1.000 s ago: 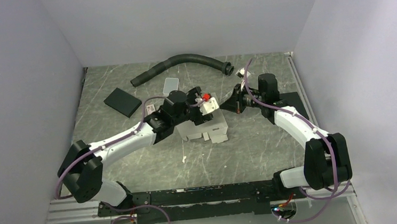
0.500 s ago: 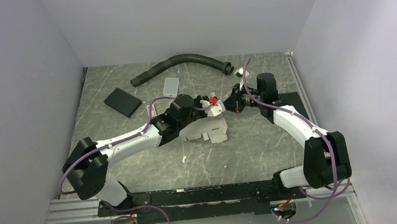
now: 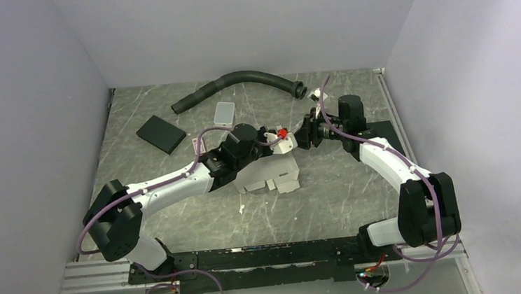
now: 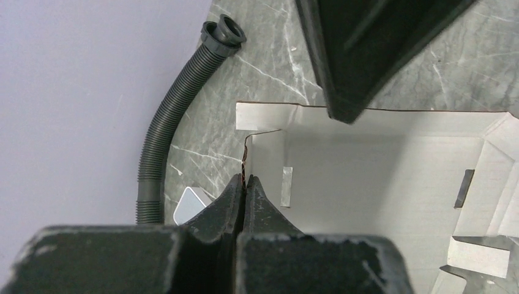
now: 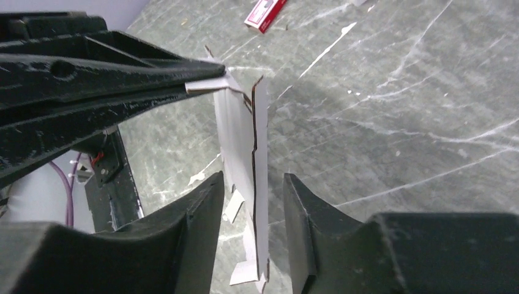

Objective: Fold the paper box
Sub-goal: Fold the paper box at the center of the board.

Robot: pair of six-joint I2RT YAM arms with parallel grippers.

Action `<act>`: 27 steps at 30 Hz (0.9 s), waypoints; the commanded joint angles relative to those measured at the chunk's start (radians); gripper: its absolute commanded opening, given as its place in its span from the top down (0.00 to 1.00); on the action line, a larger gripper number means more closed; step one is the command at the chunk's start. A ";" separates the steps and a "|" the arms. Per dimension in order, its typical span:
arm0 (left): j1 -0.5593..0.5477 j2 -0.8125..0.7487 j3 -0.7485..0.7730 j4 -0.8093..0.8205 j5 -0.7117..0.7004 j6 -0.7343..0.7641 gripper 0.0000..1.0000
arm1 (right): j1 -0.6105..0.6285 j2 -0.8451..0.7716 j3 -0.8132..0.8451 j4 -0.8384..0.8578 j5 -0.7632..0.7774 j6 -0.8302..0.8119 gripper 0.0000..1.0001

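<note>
Left tool (image 3: 283,137) and right tool (image 3: 304,135) meet over the paper box (image 3: 274,172) on the bench (image 3: 332,197), with hose (image 3: 238,80), black pad (image 3: 160,134) and grey tile (image 3: 225,112) behind; the left wrist view shows its fingers (image 4: 229,196) pinching a box wall edge, and the right wrist view shows fingers (image 5: 202,208) spread astride an upright flap.

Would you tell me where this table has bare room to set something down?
The widest bare stretch of table lies between the paper box and the near rail. Crowded: the middle, where the left gripper and right gripper meet at the box; the tile and hose lie behind.
</note>
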 commanded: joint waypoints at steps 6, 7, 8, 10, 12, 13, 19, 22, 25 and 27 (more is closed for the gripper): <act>-0.006 -0.009 0.046 -0.039 0.059 -0.008 1.00 | -0.045 -0.008 0.106 0.116 -0.114 0.101 0.43; -0.007 -0.012 0.048 -0.045 0.065 -0.013 1.00 | -0.045 0.005 0.122 0.108 -0.112 0.098 0.42; -0.007 -0.016 0.049 -0.047 0.069 -0.016 1.00 | -0.044 0.022 0.136 0.104 -0.116 0.097 0.42; -0.006 -0.024 0.047 -0.053 0.076 -0.021 1.00 | -0.039 0.061 0.160 0.101 -0.126 0.097 0.43; -0.007 -0.032 0.047 -0.058 0.081 -0.025 1.00 | -0.021 0.087 0.180 0.093 -0.138 0.091 0.44; -0.006 -0.034 0.046 -0.061 0.083 -0.027 1.00 | -0.010 0.099 0.194 0.074 -0.136 0.080 0.45; -0.006 -0.052 0.031 -0.061 0.079 -0.035 1.00 | 0.015 0.111 0.205 0.014 -0.097 0.030 0.51; -0.005 -0.057 0.027 -0.057 0.078 -0.037 1.00 | 0.016 0.118 0.197 0.000 -0.085 0.020 0.51; -0.007 -0.057 0.029 -0.059 0.078 -0.039 1.00 | 0.022 0.129 0.203 -0.010 -0.074 0.002 0.52; -0.006 -0.059 0.027 -0.057 0.078 -0.041 1.00 | 0.028 0.135 0.204 -0.038 -0.070 -0.005 0.55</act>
